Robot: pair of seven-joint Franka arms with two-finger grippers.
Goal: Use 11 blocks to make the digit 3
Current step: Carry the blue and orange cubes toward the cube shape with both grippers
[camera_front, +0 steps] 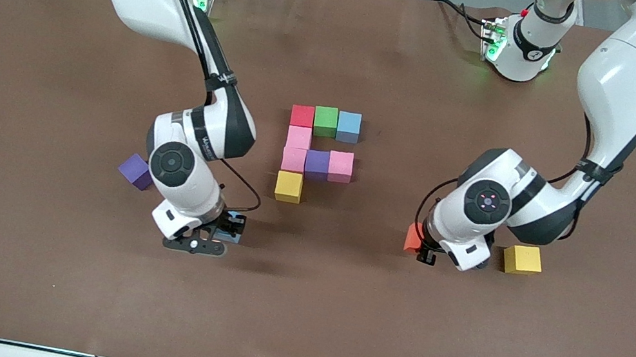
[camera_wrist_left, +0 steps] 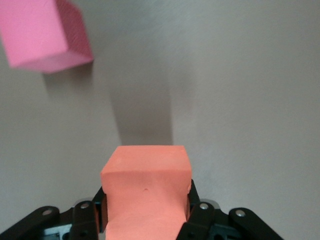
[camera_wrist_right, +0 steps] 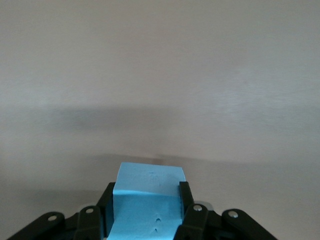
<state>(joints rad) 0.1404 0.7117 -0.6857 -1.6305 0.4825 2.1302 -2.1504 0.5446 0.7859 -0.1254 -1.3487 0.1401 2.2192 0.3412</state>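
Several blocks form a partial figure mid-table. Its top bar is red, green and blue. A pink block joins it to a bar of pink, purple and pink, with a yellow block below. My right gripper is shut on a light blue block over bare table beside the figure. My left gripper is shut on an orange block, which also shows in the front view. The left wrist view takes in a pink block.
A loose purple block lies beside the right arm's wrist, toward that arm's end of the table. A loose yellow block lies beside the left gripper. The brown table spreads wide nearer the camera.
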